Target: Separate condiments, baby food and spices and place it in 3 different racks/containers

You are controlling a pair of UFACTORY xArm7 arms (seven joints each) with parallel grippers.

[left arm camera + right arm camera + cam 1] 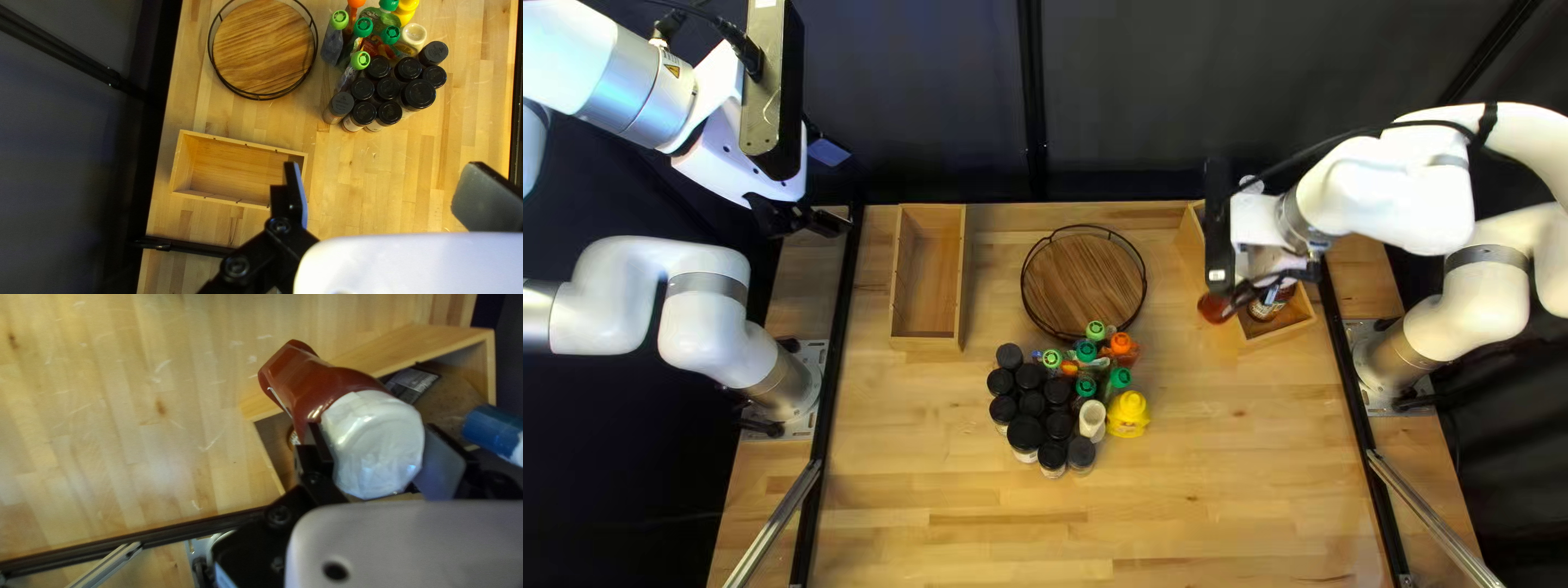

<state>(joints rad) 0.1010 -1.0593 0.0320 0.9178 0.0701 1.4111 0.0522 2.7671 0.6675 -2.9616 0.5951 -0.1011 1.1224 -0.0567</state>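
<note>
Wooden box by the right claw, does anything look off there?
The wooden box sits askew to the edge of the table, and the red bottle in my right claw tilts steeply. I see no spill there.

Robotics lab, white robot arms (1394, 196), dark curtain (915, 98), wooden worktable (958, 490)

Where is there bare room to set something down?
In the top left view, the pale wooden table is bare from the black-lidded jars to its near edge, and right of the yellow plastic bottle. A narrower strip lies between the round wooden tray and the rectangular wooden box left of it. Jars and bottle crowd together.
</note>
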